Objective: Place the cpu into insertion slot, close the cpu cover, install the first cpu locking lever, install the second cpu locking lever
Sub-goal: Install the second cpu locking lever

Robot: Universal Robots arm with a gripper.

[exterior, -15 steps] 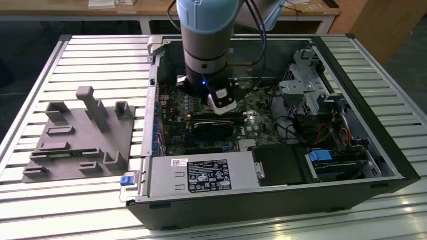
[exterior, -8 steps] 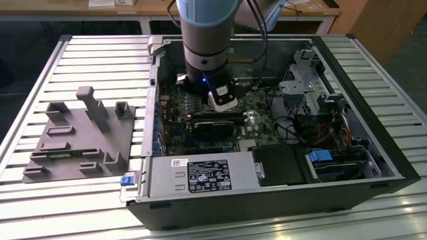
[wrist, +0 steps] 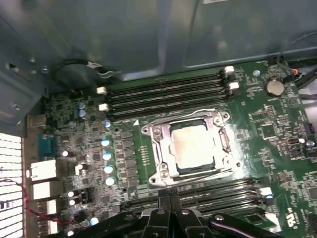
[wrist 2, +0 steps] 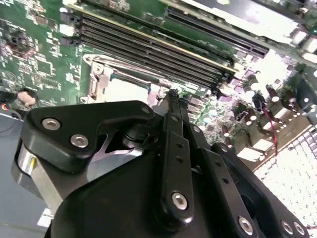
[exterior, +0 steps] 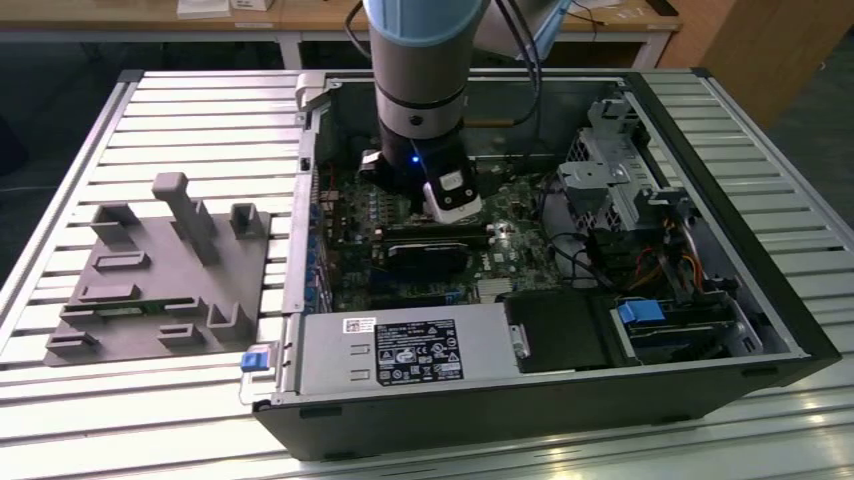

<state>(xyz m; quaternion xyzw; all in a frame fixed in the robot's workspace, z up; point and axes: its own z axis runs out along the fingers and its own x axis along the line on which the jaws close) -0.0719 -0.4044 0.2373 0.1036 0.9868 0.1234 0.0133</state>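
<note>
Now the cpu (wrist: 193, 147) sits under the cpu cover (wrist: 190, 145); pincer (wrist: 170, 194) pressed together, empty, just beside.

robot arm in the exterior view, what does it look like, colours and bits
The arm is a thick round column, pale blue on top, then silver and black bands with a small blue light. A white block sits at its wrist. The gripper is matte black with silver screws.
</note>
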